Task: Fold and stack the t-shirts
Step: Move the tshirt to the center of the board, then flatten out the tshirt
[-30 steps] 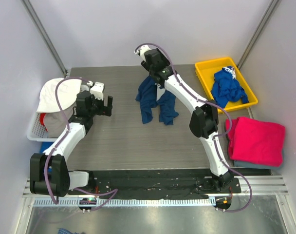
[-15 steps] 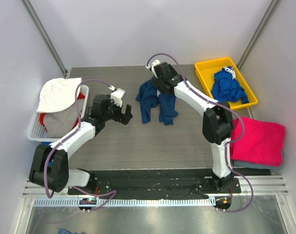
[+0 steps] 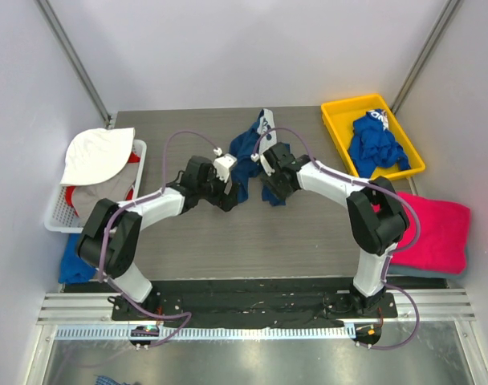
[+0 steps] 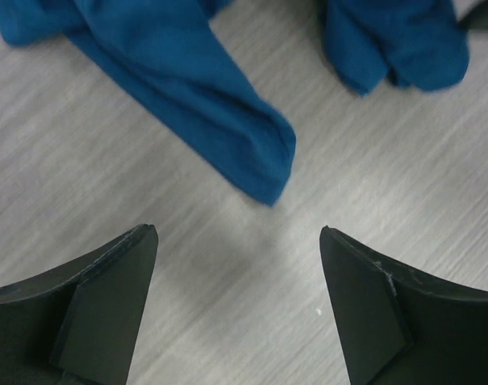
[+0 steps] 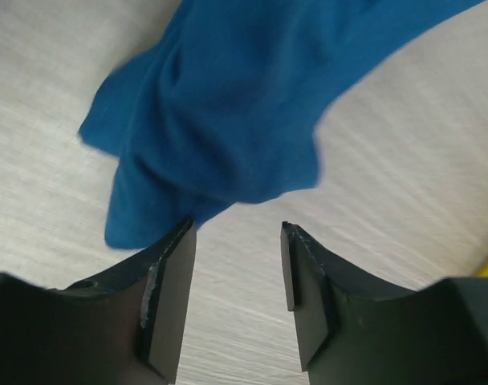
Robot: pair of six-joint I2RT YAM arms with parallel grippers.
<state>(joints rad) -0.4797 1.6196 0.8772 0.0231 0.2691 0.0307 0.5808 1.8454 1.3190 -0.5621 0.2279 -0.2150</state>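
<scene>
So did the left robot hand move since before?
Yes. The left gripper has swung to the right, away from the white basket, and now hangs open just short of the blue t-shirt in the middle.

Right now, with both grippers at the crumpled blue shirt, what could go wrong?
1. The left gripper is open over bare table, just short of the edge of the blue shirt: closing there likely misses.
2. The right gripper sits at a bunched fold; it may pinch several layers, so the shirt won't spread.
3. In the top view the two grippers are close together: collision risk.
</scene>
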